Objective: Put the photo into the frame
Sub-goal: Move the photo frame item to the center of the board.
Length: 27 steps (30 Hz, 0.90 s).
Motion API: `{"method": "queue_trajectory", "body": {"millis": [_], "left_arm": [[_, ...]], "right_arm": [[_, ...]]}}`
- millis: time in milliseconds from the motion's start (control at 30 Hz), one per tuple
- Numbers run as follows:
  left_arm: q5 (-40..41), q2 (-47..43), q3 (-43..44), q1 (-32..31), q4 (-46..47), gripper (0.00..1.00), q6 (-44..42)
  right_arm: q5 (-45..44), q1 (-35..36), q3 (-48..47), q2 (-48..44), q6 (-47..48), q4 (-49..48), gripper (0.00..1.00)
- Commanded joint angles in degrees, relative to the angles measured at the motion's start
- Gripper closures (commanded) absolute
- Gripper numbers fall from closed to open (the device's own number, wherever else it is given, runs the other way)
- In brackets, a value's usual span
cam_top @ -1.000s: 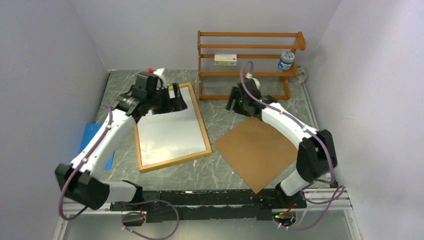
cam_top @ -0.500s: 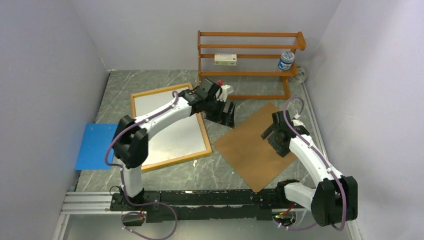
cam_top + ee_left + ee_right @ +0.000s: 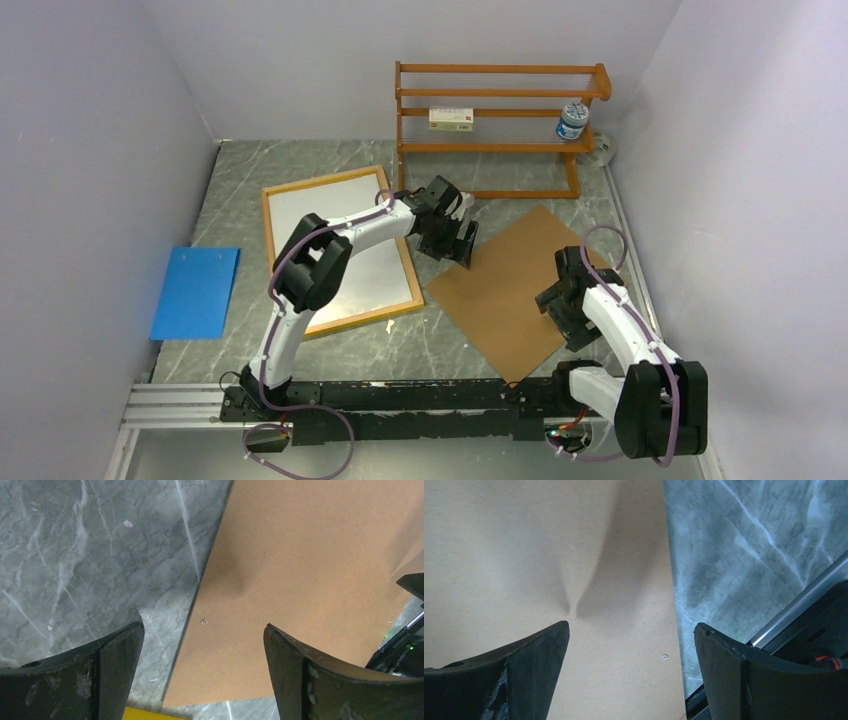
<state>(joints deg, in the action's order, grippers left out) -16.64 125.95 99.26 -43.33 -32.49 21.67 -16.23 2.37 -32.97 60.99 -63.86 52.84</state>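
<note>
Both arms have swung over the brown board (image 3: 505,290), left gripper (image 3: 202,627) and right gripper (image 3: 631,625) spread empty; the frame (image 3: 273,260), centre-left, runs near-vertically, the photo (image 3: 365,280) white-side-up inside.

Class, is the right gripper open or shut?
Open. On the right gripper the fingers stand wide apart above the board, nothing between them.

The frame (image 3: 320,180) is seen lying flat on the grey marbled table (image 3: 300,160), wood-coloured side up, with the photo (image 3: 330,215) inside it, white side up. Just to its right a brown cardboard backing board (image 3: 500,290) is laid at an angle. The left gripper (image 3: 458,243) is held above the board's far-left edge, the right gripper (image 3: 560,312) above its right edge. A blue sheet (image 3: 195,292) lies at the left edge. An orange-brown shelf rack (image 3: 495,92) is set against the back wall.
</note>
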Motion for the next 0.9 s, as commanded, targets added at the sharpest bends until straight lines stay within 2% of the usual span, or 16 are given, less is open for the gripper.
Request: {"method": "queue_trajectory", "body": {"millis": [0,200,433,533,867], "left_arm": [[-0.35,0.75,-0.04,-0.18,2.88,0.06,-1.08],[-2.63,2.56,-1.38,-0.05,1.98,0.06,-0.11],[-9.14,5.06,-0.26,0.33,-1.48,0.06,0.52],[-11.27,4.83,-0.86,0.31,-1.54,0.1,0.75],[-28.19,2.54,1.96,0.11,-0.13,0.19,-0.13]], "right_arm": [[2.53,-0.75,2.4,1.0,-2.27,-2.77,0.01],[6.97,-0.94,6.16,1.26,-3.51,-7.68,0.01],[10.18,-1.17,8.38,-0.55,-3.24,-10.97,0.03],[11.04,-1.34,8.78,-2.02,-3.19,-11.56,0.03],[11.5,-1.49,8.51,-7.75,-3.31,-10.17,0.06]]}}
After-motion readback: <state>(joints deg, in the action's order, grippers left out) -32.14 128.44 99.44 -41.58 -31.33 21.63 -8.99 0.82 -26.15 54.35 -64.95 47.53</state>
